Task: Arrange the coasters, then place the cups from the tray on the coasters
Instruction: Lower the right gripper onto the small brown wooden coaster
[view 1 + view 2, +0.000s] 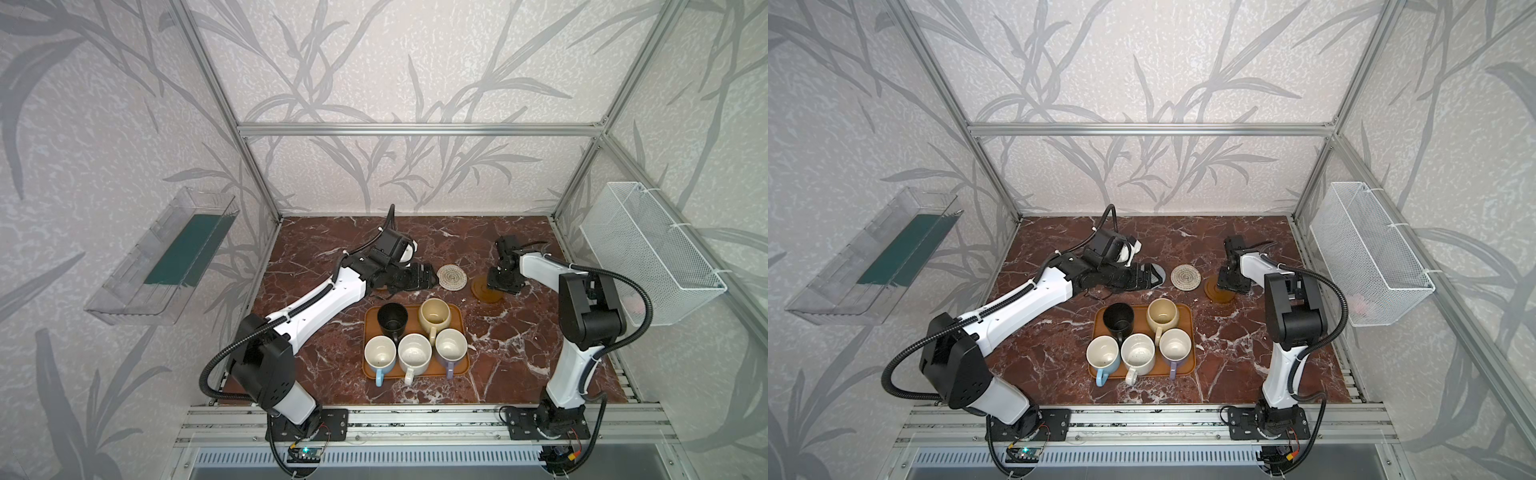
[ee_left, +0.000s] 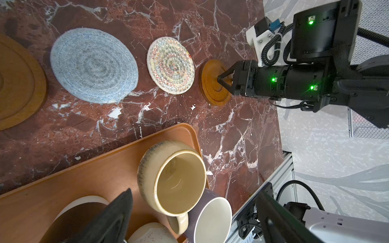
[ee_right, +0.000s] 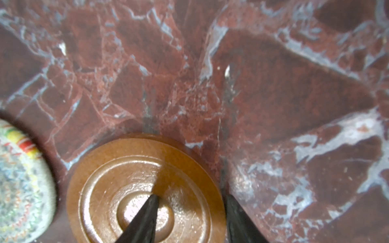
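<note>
Four coasters and five cups can be counted, the cups all upright on one tray [image 2: 63, 174] that lies on a red marble-patterned tabletop [image 3: 294, 84]. The right gripper [image 3: 191, 197] points down with its jaws partly apart, astride the rim of a glossy brown coaster [image 3: 109, 178]. One fingertip [image 3: 145, 216] is over the disc's central dimple and the other is just outside its edge; whether the disc is pinched cannot be told. Just beside that disc, on the side toward the left gripper [image 1: 424, 277], lies the cream rope coaster [image 2: 170, 66], stitched with coloured zigzags. Next comes the blue-grey rope coaster [image 2: 93, 65], lower than the left gripper's fingertips; in a top view only a sliver of it shows past them. Last in the row is a second brown coaster [image 2: 16, 84], cut off at the edge of the left wrist view and hidden in both top views behind the left gripper. The left gripper is raised and tilted, jaws wide and holding nothing. The tray sits between the two arms, nearer their bases than either gripper. The black cup [image 1: 392, 318] and cream-yellow cup [image 1: 434, 316] stand on its gripper side. In front of them stand the light blue cup [image 1: 379, 353], speckled white cup [image 1: 414, 353] and lavender cup [image 1: 451, 347]. In the left wrist view only the cream-yellow cup shows whole.
</note>
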Robot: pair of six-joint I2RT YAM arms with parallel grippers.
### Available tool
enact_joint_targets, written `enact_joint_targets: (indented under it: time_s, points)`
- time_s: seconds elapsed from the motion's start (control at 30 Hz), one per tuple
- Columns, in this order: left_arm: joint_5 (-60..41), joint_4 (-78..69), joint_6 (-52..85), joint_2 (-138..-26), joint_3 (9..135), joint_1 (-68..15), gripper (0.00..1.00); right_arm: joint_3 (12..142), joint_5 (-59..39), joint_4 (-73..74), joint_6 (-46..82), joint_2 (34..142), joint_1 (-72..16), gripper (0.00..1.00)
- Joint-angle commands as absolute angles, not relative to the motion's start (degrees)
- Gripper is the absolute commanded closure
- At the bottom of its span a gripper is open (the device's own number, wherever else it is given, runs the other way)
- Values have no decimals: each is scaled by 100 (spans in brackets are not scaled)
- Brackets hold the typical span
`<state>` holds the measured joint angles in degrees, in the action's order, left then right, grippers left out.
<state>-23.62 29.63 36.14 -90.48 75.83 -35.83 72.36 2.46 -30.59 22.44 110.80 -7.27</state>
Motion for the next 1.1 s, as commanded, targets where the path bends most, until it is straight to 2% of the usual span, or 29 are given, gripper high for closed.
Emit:
enact_joint_targets:
  time_s: [0.0,1.07]
  points:
    - [-2353,2895,3650,-9210,7840,-3583,6,7484,312,-3301,2187,11304,-686,48]
    - [-2377,2881,3636,-9427,7952,-3578,6,8121,215,-3419,2204,11759,-580,48]
